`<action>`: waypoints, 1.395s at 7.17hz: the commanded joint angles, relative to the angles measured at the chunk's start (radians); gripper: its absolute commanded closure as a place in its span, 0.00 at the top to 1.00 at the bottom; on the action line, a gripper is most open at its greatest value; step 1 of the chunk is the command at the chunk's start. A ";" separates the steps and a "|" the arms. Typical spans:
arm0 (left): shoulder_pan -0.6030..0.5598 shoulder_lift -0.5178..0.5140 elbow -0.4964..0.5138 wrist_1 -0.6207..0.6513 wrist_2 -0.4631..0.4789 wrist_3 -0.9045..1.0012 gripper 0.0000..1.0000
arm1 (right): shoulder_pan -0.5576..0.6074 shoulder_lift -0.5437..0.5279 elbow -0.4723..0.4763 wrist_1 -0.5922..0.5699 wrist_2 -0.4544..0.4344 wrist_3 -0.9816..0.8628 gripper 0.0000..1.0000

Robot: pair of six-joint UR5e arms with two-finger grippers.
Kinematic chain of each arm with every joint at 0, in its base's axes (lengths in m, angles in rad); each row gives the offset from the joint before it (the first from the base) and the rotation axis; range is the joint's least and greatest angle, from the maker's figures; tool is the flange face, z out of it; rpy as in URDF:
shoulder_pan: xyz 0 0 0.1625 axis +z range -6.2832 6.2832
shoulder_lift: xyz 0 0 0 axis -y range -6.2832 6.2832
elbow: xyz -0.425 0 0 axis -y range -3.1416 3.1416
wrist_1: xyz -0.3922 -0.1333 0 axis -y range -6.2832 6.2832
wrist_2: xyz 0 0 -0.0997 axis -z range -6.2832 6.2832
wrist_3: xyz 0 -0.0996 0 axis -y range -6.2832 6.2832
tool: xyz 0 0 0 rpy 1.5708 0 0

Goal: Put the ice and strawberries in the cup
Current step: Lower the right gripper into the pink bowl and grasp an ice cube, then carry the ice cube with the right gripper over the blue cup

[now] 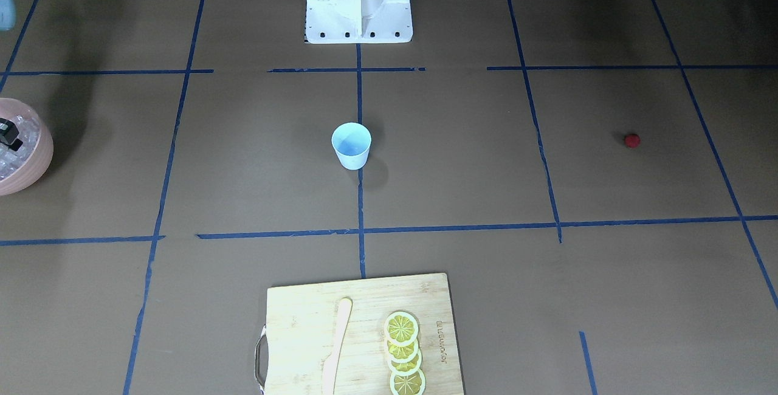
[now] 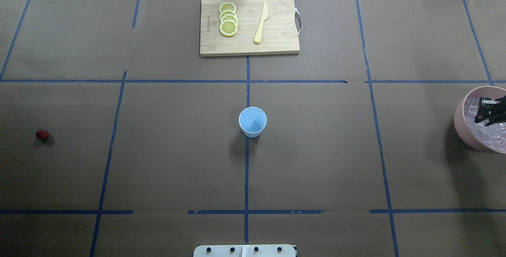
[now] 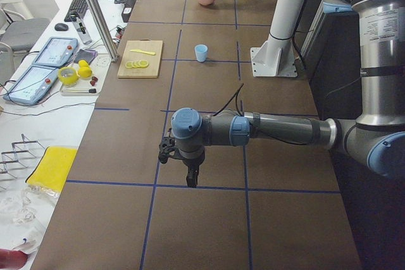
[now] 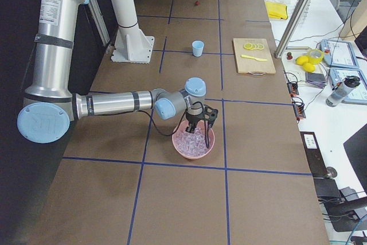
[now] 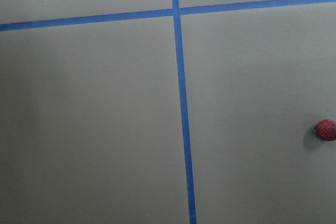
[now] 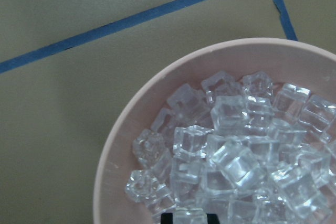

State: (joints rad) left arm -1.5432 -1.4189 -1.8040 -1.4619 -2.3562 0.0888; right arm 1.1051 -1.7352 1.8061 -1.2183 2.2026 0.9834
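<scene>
- The ice (image 6: 231, 150) fills the pink bowl (image 6: 113, 161), directly under the right gripper (image 2: 485, 110). Its fingers are closed around a piece of ice.
- In the overhead view the cup (image 2: 252, 121) stands at centre and looks empty, at 9 o'clock from the bowl, well apart.
- The strawberry (image 5: 326, 129) lies at 3 o'clock in the left wrist view. The left gripper (image 3: 192, 180) hovers over the table, its state unclear.
</scene>
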 commanded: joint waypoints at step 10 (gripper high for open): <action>0.000 0.000 -0.034 0.000 0.000 -0.001 1.00 | -0.647 0.759 0.099 -0.308 -0.479 0.849 0.02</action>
State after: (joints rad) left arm -1.5432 -1.4190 -1.8341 -1.4620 -2.3562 0.0874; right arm 0.5554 -1.1743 2.0151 -1.4397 1.8406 1.7288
